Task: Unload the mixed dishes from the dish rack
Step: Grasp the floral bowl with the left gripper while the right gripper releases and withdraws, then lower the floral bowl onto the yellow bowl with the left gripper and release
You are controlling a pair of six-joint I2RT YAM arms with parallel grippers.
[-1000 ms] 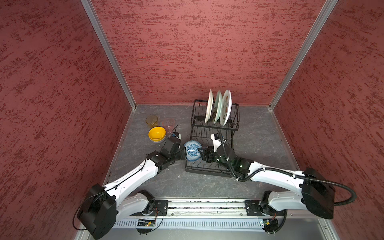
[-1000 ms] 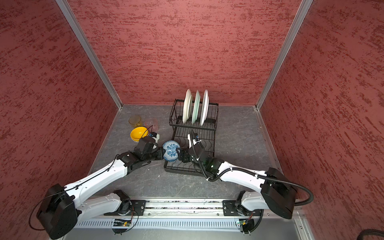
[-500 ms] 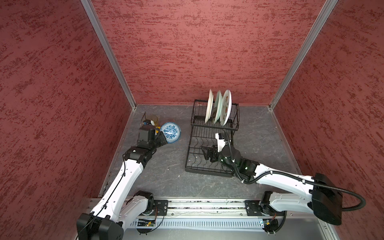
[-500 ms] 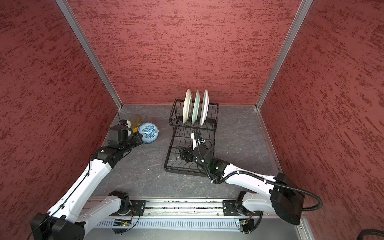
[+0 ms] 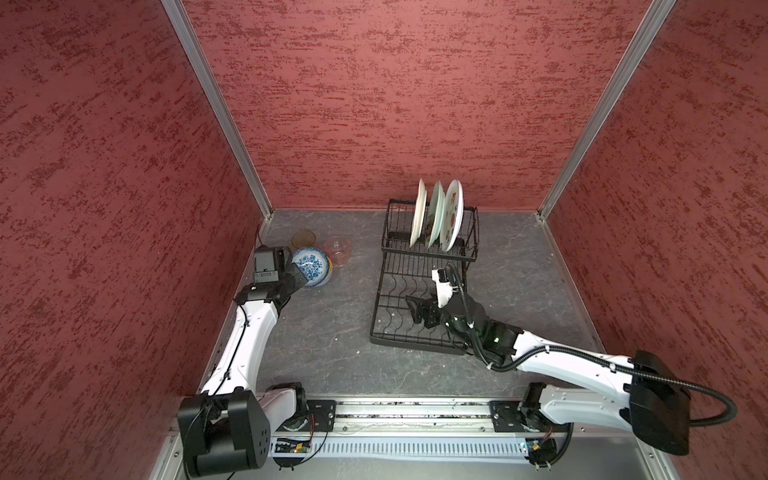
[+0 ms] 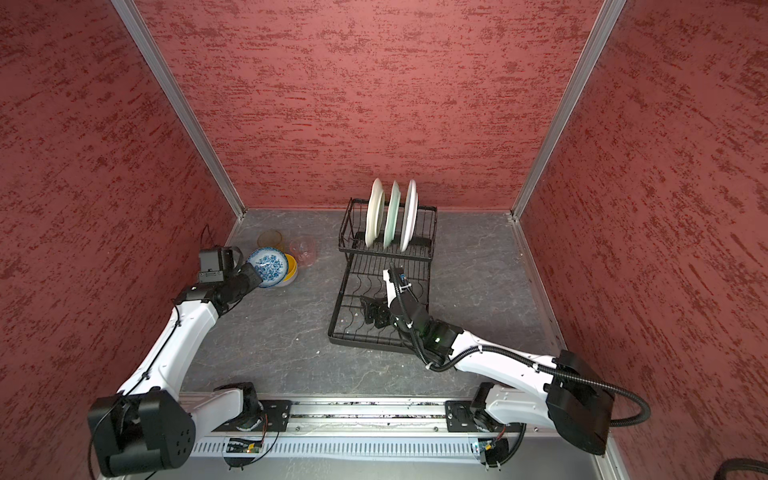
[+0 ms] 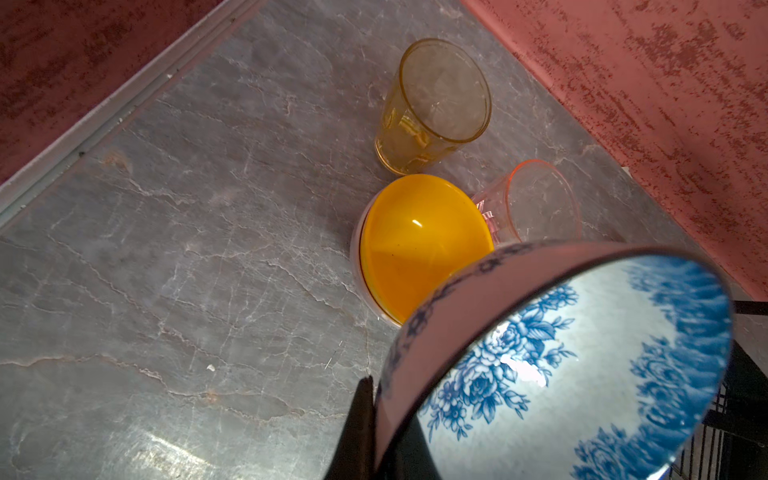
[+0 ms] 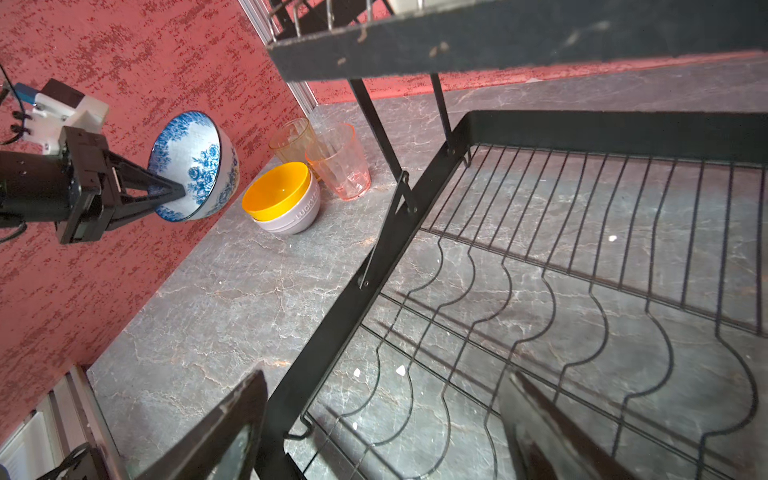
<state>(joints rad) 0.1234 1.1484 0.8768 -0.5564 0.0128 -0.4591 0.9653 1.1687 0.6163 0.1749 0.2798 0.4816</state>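
Three plates (image 5: 436, 214) are all that the dish rack (image 8: 623, 124) holds. They stand on edge in its raised back tier, near the middle of the counter's (image 5: 332, 332) far edge, and the front tier is bare. Your right jaws hang wide and empty over that front tier.

Your left jaws are pinched on the rim of the blue-white bowl (image 8: 187, 162). It hangs tilted in the far left corner, just beside the yellow bowl (image 7: 415, 249) nested in the pale pink bowl (image 8: 299, 216). The amber glass (image 7: 436, 104) and pinkish glass (image 7: 540, 203) stand close by, nearer the far edge.

Treat the held bowl as heavy for a one-point rim grip. It is glazed, slick and likely to swing, and it would chip if dropped onto the yellow one. Level it and set it down softly.

The plates look stiff, smooth and brittle too. Take each by its upper rim, which stands clear above the wires. Pinch across the thin edge and lift straight up, so it doesn't scrape its neighbours.
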